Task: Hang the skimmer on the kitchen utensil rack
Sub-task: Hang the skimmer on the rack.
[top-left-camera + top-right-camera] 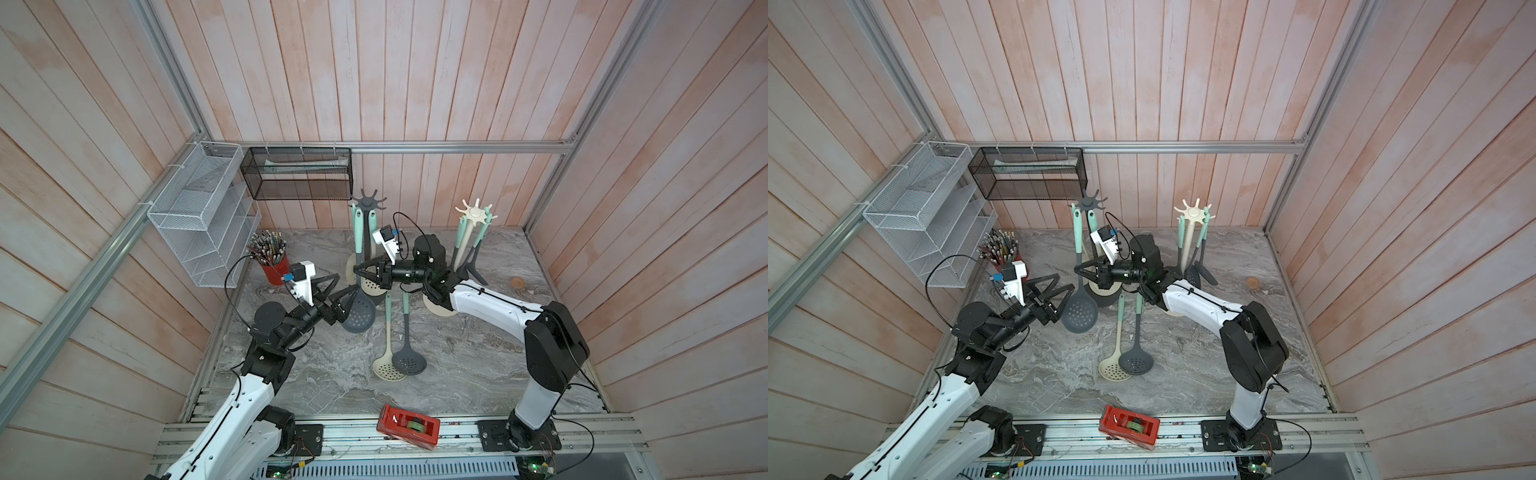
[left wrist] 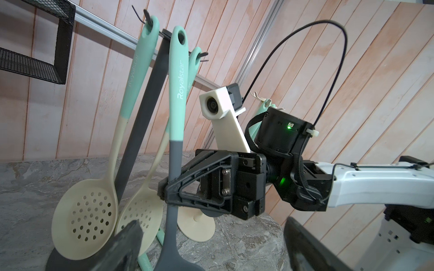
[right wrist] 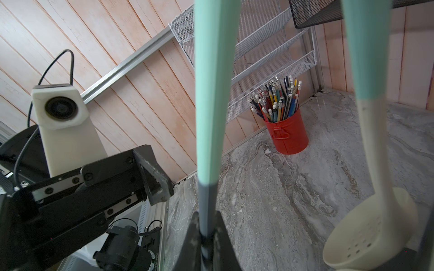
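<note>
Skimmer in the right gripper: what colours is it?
The skimmer has a mint-green upper handle and a dark grey lower shaft and head. It shows best in the left wrist view.

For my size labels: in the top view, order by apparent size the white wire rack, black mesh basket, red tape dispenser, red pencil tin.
1. white wire rack
2. black mesh basket
3. red tape dispenser
4. red pencil tin
The dispenser sits nearer the camera; last two unsure.

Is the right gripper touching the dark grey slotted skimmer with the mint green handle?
Touching. In the left wrist view the right gripper is closed on the dark grey slotted skimmer, on its grey neck below the mint grip, with no gap showing.
</note>
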Controlling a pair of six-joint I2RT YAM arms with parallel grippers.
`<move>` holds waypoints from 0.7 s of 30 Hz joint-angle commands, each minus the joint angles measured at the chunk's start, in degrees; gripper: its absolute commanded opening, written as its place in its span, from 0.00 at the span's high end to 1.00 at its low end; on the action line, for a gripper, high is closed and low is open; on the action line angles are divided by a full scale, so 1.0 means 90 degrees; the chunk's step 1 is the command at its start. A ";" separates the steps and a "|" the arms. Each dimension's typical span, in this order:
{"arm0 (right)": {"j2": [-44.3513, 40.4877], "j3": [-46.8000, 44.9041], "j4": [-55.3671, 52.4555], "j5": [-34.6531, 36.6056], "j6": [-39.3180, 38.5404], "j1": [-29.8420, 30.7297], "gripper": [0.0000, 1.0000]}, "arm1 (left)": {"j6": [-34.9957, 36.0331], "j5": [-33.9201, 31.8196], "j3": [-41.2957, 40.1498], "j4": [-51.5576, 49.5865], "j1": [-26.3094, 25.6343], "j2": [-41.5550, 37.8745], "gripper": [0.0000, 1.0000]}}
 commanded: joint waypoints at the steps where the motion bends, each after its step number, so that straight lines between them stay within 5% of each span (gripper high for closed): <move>1: -0.0057 -0.0057 0.0260 -0.0086 0.0131 -0.0040 1.00 | -0.0003 0.0121 0.0149 0.0157 0.0018 0.0007 0.06; 21: 0.0115 -0.0080 0.0397 -0.0172 0.0512 -0.0177 1.00 | -0.0022 0.0229 0.0189 0.0205 0.0019 0.0080 0.06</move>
